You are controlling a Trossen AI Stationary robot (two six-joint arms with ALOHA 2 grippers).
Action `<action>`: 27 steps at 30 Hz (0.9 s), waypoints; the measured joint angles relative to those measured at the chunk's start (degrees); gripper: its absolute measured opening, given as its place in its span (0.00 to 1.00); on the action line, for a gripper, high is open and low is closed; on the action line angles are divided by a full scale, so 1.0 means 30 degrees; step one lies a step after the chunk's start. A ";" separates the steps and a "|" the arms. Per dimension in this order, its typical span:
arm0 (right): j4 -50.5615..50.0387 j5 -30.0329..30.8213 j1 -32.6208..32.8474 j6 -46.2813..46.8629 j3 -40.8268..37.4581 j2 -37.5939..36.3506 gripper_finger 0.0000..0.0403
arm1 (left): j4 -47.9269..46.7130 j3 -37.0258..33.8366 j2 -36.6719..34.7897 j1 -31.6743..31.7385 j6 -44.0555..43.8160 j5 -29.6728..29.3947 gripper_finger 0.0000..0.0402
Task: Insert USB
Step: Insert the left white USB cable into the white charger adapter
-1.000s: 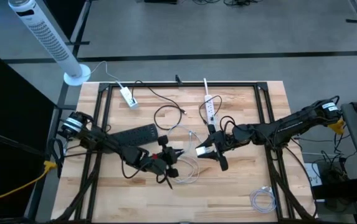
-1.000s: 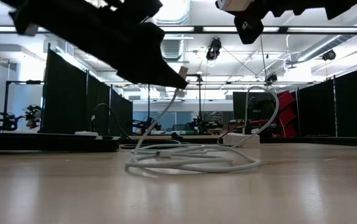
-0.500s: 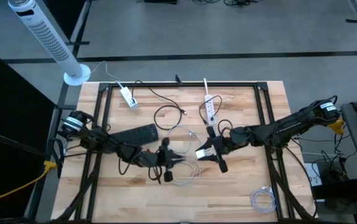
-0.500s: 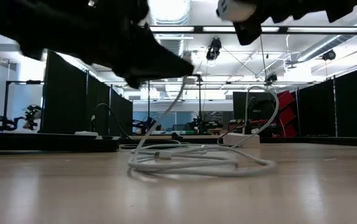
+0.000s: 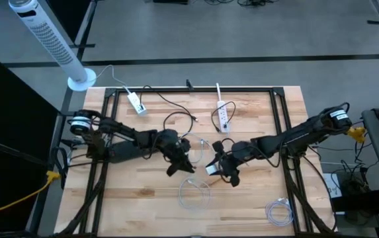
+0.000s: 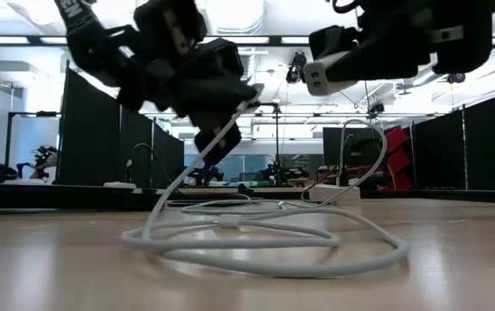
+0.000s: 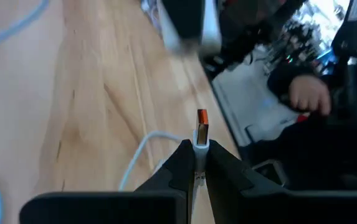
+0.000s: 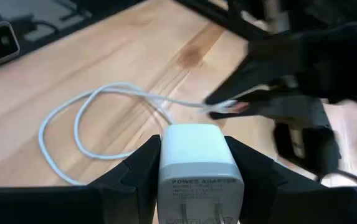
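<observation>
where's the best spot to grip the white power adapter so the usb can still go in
By its two flat side faces near the pronged end, as the right gripper holds the white power adapter now: jaws shut on the sides, the far face left bare. That face points toward the USB plug pinched in the left gripper, so the port side probably stays clear for insertion.

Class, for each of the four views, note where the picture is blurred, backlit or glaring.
High view: even and sharp. Low view: ceiling lights backlight both arms to silhouettes. Left wrist view: USB plug sharp, charger and background blurred. Right wrist view: charger sharp, left hand behind it smeared.
</observation>
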 joint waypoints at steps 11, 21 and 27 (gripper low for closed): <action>-0.3733 0.0351 -0.0131 -0.1057 0.3340 0.1424 0.35 | -0.2043 0.2596 0.1723 -0.1378 0.0681 0.0057 0.04; -0.5744 -0.0333 0.0058 -0.1756 0.4508 0.2727 0.35 | -0.1807 0.3089 0.2056 -0.1524 0.1757 -0.0537 0.04; -0.6773 -0.0319 0.0124 -0.1894 0.5113 0.2485 0.35 | -0.1993 0.3038 0.2769 -0.1678 0.1728 -0.0450 0.04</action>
